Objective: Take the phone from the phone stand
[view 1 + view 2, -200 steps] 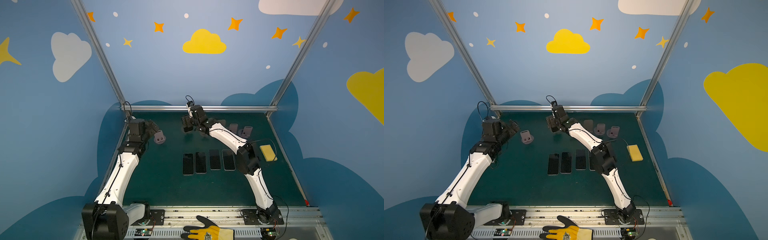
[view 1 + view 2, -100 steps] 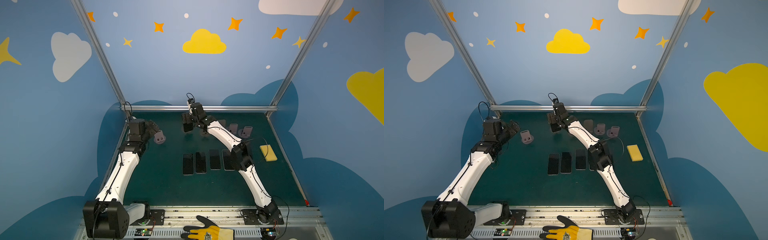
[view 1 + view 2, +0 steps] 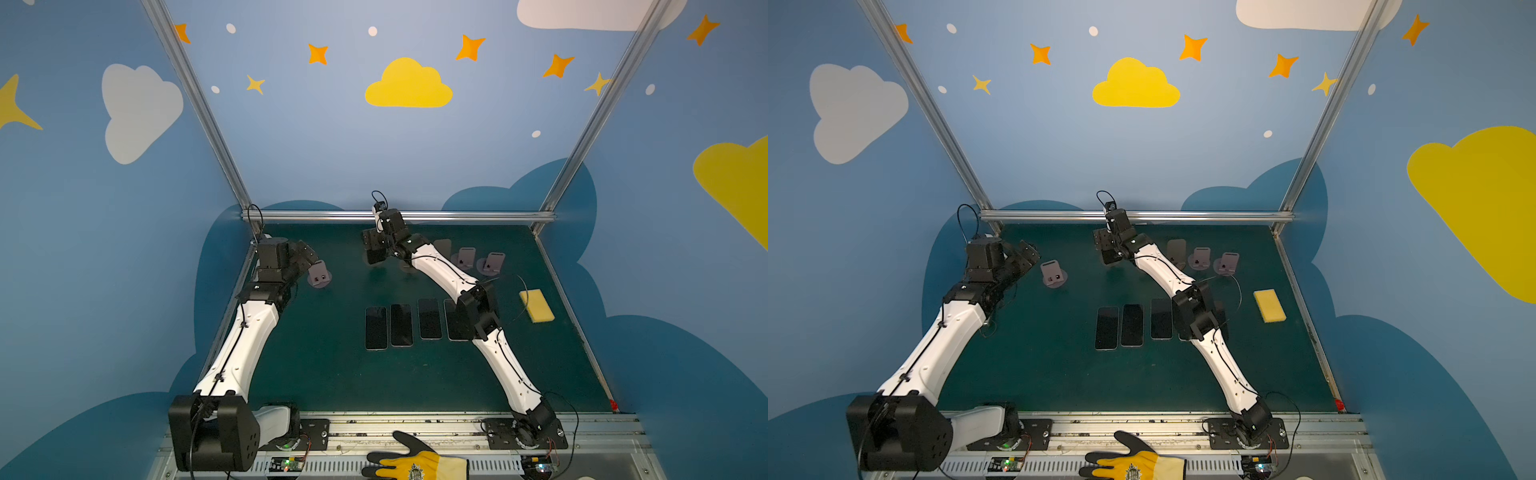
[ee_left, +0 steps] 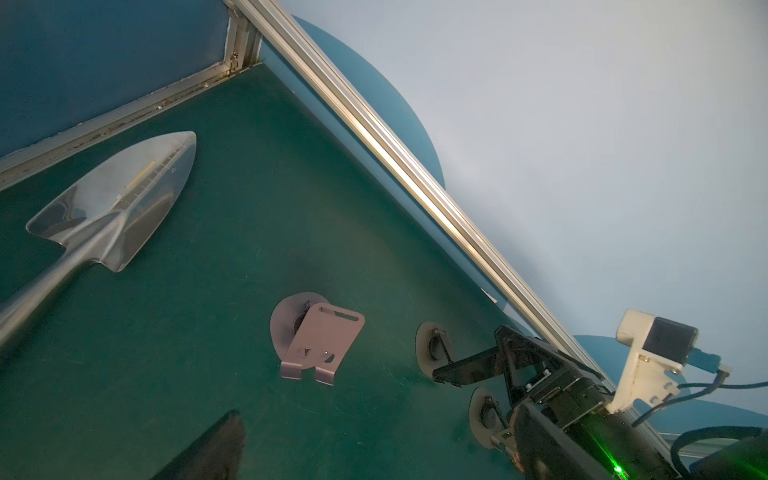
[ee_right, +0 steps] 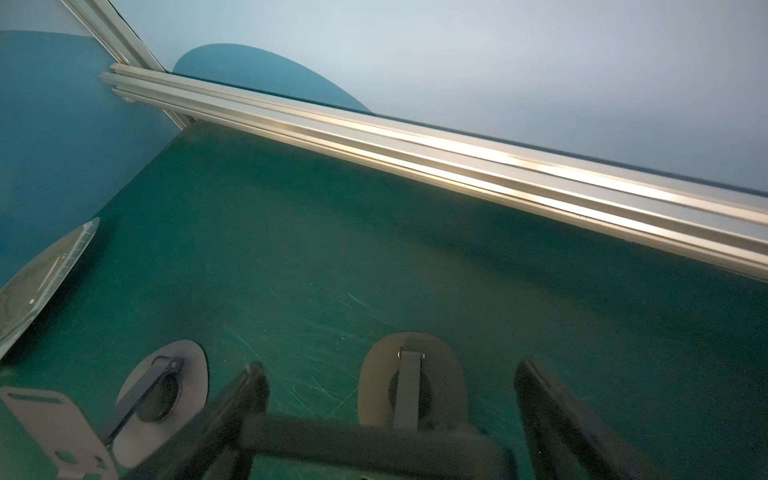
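The phone (image 5: 365, 444) is a dark slab leaning on a grey phone stand (image 5: 411, 386) at the back middle of the green mat. In the left wrist view the phone (image 4: 465, 368) tilts against that stand (image 4: 430, 349). My right gripper (image 5: 390, 372) straddles the phone's width, open, with a thin gap still showing at one finger. In both top views the right gripper (image 3: 374, 253) (image 3: 1109, 251) partly hides the phone. My left gripper (image 3: 305, 255) (image 3: 1027, 253) stands open and empty beside an empty stand (image 3: 319, 275) (image 4: 320, 345).
Several phones (image 3: 401, 324) lie flat in a row mid-mat. More stands (image 3: 467, 257) (image 3: 492, 262) stand at the back right, near a yellow sponge (image 3: 536, 305). A metal trowel (image 4: 112, 208) lies in the back left corner. The back rail (image 5: 457, 162) runs close behind.
The right gripper's fingers have drawn in a little around the phone, and the right arm's elbow has shifted slightly left. The left arm's elbow has moved slightly, its gripper hardly at all.
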Robot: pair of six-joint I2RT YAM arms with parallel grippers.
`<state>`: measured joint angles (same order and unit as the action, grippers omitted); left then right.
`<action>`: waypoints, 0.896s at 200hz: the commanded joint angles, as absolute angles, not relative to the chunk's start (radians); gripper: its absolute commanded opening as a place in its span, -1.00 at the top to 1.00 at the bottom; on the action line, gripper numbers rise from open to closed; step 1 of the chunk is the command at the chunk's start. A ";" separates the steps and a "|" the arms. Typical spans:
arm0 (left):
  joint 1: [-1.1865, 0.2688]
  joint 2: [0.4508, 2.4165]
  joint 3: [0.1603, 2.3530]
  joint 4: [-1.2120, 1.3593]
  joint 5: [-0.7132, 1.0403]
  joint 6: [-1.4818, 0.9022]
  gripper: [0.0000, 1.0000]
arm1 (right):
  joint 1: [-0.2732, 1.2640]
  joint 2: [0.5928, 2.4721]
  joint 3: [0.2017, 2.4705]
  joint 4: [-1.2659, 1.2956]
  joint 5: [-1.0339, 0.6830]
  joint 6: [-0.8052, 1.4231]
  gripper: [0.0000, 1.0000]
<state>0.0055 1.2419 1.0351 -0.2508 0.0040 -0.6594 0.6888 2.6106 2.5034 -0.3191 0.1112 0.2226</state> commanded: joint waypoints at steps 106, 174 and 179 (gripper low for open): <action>0.042 1.258 1.029 -0.224 0.058 -0.690 -1.00 | 0.704 2.615 2.532 -0.287 0.125 0.175 -0.37; 0.043 1.271 1.029 -0.225 0.062 -0.690 -1.00 | 0.722 2.521 2.467 -0.265 0.171 0.144 -0.24; 0.043 1.272 1.029 -0.224 0.061 -0.690 -1.00 | 0.723 2.514 2.464 -0.267 0.174 0.144 -0.23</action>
<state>0.0391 1.2640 1.0348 -0.2352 0.0589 -0.6895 0.7132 2.6167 2.4844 -0.3000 0.1459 0.1566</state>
